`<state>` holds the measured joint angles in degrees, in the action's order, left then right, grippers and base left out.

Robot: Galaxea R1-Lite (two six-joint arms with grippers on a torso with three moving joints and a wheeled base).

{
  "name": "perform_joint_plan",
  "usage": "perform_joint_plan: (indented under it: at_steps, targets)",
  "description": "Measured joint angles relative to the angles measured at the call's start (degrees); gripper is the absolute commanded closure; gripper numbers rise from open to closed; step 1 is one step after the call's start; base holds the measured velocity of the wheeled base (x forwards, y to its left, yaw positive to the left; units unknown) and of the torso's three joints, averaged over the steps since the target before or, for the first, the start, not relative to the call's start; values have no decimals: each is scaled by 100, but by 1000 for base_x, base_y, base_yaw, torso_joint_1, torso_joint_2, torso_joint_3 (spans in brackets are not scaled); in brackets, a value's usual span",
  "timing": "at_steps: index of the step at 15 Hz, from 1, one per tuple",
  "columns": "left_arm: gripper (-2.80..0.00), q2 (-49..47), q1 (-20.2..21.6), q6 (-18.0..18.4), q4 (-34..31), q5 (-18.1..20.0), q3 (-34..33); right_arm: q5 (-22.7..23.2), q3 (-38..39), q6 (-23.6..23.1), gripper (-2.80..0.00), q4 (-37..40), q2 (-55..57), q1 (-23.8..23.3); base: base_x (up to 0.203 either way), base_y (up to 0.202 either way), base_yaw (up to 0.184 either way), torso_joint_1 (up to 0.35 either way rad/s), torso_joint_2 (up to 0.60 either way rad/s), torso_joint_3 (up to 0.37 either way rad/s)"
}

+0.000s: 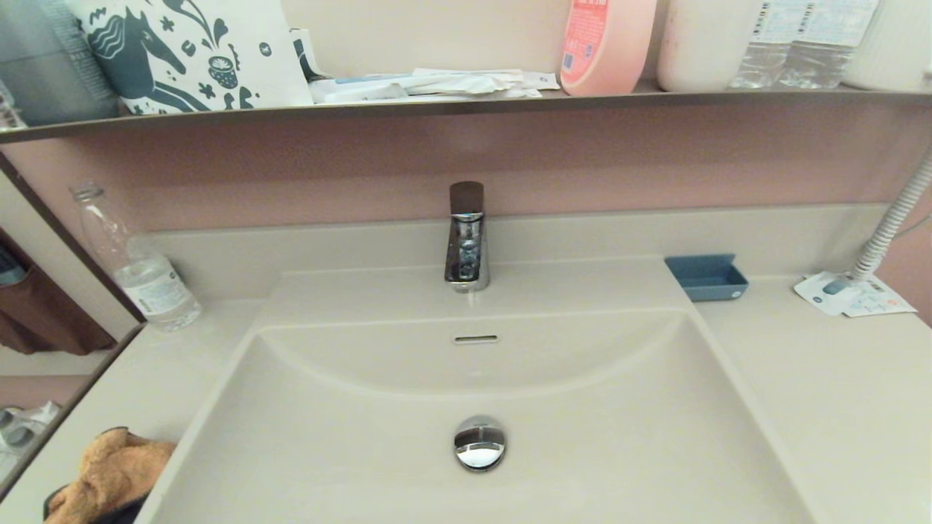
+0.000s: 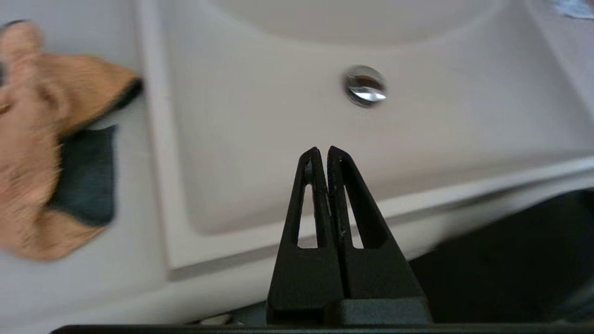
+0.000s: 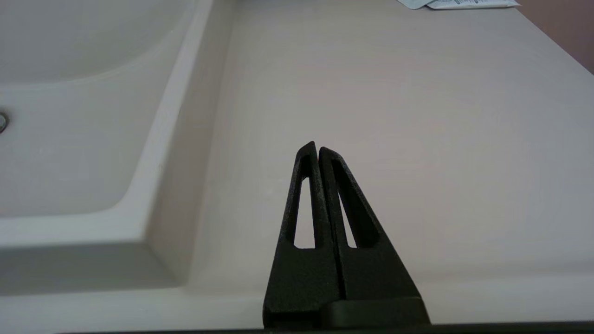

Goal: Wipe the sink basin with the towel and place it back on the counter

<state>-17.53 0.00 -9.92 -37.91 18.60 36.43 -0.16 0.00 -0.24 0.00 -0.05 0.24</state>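
The cream-beige sink basin (image 1: 466, 393) fills the middle of the head view, with its chrome drain stopper (image 1: 480, 442) and slot overflow (image 1: 475, 339). A crumpled tan and dark towel (image 1: 109, 473) lies on the counter (image 1: 109, 393) at the near left of the basin; it shows as well in the left wrist view (image 2: 51, 153). My left gripper (image 2: 323, 150) is shut and empty, held over the basin's near edge, apart from the towel. My right gripper (image 3: 315, 147) is shut and empty over the right counter (image 3: 394, 116). Neither gripper shows in the head view.
A chrome faucet (image 1: 466, 240) stands behind the basin. A clear bottle (image 1: 135, 262) stands at the back left, a small blue tray (image 1: 706, 276) and paper leaflets (image 1: 852, 295) at the back right. A hose (image 1: 892, 218) hangs at far right. The upper shelf (image 1: 466, 102) holds bottles and a bag.
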Motion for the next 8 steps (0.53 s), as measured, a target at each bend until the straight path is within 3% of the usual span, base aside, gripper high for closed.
perform_joint_plan:
  at_steps: [2,6,8]
  targets:
    - [0,454,-10,25,355,-361,-462,0,0,0,0,0,0,0,0,0,0,0,0,0]
    - [0,1000,-10,350,2038,-1382,-1519,-2,0,0,0,0,0,0,0,0,0,0,0,0]
    - [0,1311,-10,596,2369,-1553,-1885,-2,0,0,0,0,0,0,0,0,0,0,0,0]
